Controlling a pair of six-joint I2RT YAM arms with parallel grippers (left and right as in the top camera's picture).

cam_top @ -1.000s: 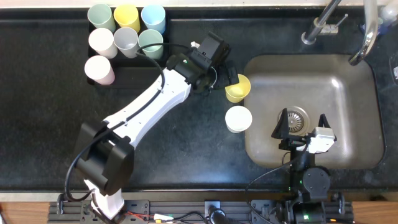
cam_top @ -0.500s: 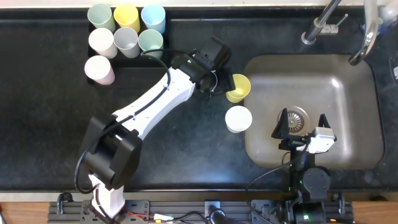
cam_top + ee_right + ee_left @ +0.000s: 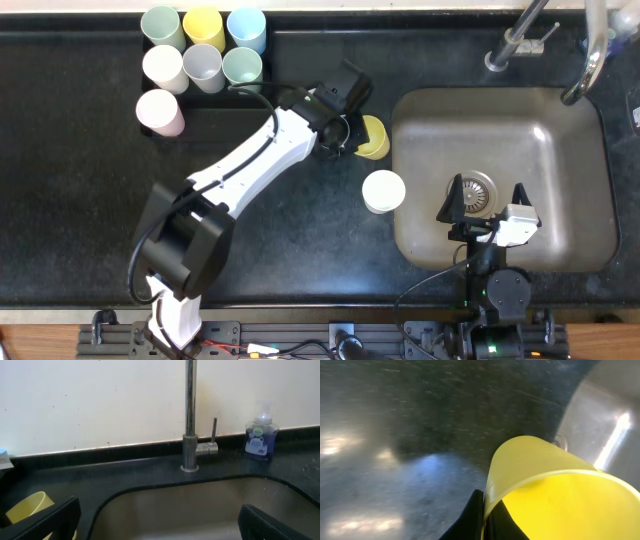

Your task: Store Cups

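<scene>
The left hand (image 3: 352, 134) is clamped on the rim of a yellow cup (image 3: 373, 139). In the left wrist view one dark finger (image 3: 474, 516) lies against the outside of the yellow cup (image 3: 555, 495), whose wall is pinched at the left hand (image 3: 487, 521); the other finger shows inside it. The cup is tipped over, with its open mouth towards the hand and its base pointing away, just short of the steel sink (image 3: 560, 115). I cannot tell whether it touches the dark speckled surface (image 3: 80, 200) or hangs just above it.

A white cup (image 3: 384, 190) stands on the surface near this hand, to the side nearer the arm bases, right at the sink's rim. Well behind the hand, back past its wrist, a group of six cups (image 3: 204, 60) stands packed together in two rows. A pink cup (image 3: 160, 112) sits just beside them.

The right hand (image 3: 487, 203) holds nothing and its fingers are spread wide. It hangs over the sink basin, just by the drain (image 3: 479, 187). Ahead of the right hand (image 3: 159, 527), the right wrist view shows the sink (image 3: 190, 505) and beyond it the faucet (image 3: 189, 420) and a soap bottle (image 3: 259, 440) against the wall. The yellow cup (image 3: 27, 507) lies off to one side of it.
</scene>
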